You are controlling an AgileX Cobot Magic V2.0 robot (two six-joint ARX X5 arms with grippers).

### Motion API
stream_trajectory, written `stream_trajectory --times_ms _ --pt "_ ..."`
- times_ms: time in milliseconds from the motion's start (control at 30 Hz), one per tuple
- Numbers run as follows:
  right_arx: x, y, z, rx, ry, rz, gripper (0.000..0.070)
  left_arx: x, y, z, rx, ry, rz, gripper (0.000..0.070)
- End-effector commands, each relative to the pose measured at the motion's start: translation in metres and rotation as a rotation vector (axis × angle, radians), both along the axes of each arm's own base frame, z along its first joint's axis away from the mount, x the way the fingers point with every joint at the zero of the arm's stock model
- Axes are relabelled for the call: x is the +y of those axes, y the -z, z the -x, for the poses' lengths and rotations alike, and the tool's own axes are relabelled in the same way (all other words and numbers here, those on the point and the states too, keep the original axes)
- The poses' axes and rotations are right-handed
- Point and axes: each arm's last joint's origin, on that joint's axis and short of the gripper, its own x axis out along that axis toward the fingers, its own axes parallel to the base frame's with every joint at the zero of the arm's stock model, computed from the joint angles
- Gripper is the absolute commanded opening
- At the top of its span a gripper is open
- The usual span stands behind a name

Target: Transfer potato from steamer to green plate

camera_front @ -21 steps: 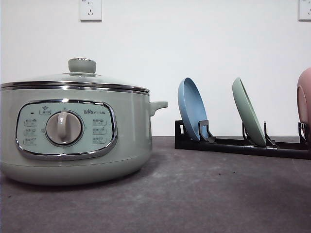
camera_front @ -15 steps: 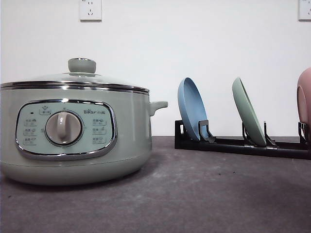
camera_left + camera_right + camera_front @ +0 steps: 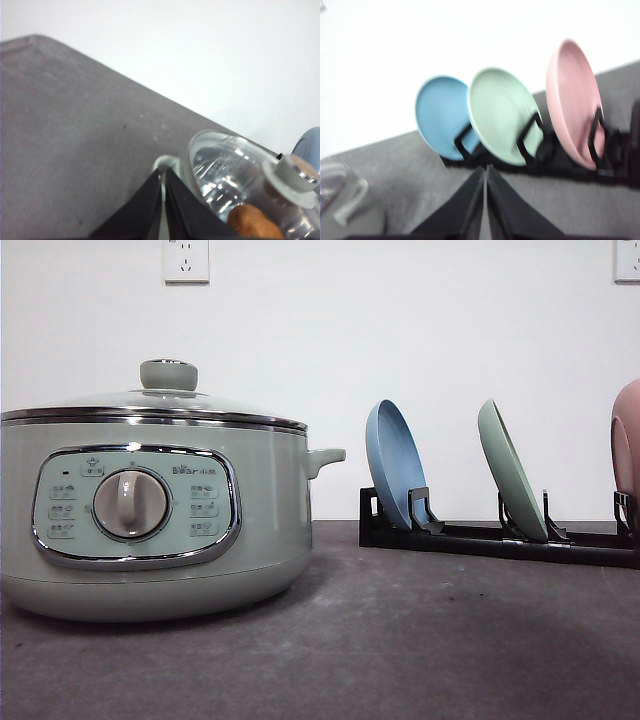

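The steamer [image 3: 150,510] stands on the left of the table with its glass lid [image 3: 150,400] on. In the left wrist view the potato [image 3: 255,223] shows through the glass lid [image 3: 225,175], under the green knob [image 3: 292,176]. My left gripper [image 3: 163,172] is shut and empty, hovering beside the steamer's side handle [image 3: 167,161]. The green plate [image 3: 510,472] stands on edge in a black rack, between a blue and a pink plate. My right gripper [image 3: 485,170] is shut and empty, short of the green plate [image 3: 502,116].
The black rack [image 3: 500,538] sits at the back right with the blue plate [image 3: 395,465] and the pink plate [image 3: 628,445]. Grey table surface [image 3: 420,640] lies open in front. A white wall stands close behind.
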Motion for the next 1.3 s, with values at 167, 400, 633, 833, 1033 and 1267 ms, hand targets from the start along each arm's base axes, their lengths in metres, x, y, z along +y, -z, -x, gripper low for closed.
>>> stream_trajectory --times_ms 167,400,633,833,1033,1267 --pt "0.000 -0.050 0.002 0.000 -0.006 0.097 0.0000 -0.002 -0.049 0.004 -0.030 0.049 -0.118 0.0003" --pt "0.002 -0.088 -0.006 0.096 -0.113 0.208 0.0000 -0.005 -0.088 -0.003 0.013 0.218 -0.217 0.0003" --pt "0.005 -0.115 -0.021 0.175 -0.288 0.284 0.0000 -0.010 -0.110 -0.019 0.111 0.457 -0.260 0.0003" --pt "0.009 -0.128 -0.032 0.241 -0.380 0.311 0.0000 -0.018 -0.129 -0.029 0.160 0.599 -0.291 0.0003" --pt "0.016 -0.130 -0.036 0.323 -0.469 0.347 0.0000 -0.028 -0.143 -0.033 0.222 0.721 -0.342 0.0003" --pt "0.020 -0.128 -0.036 0.370 -0.519 0.349 0.0000 -0.033 -0.145 -0.035 0.233 0.771 -0.350 0.0003"
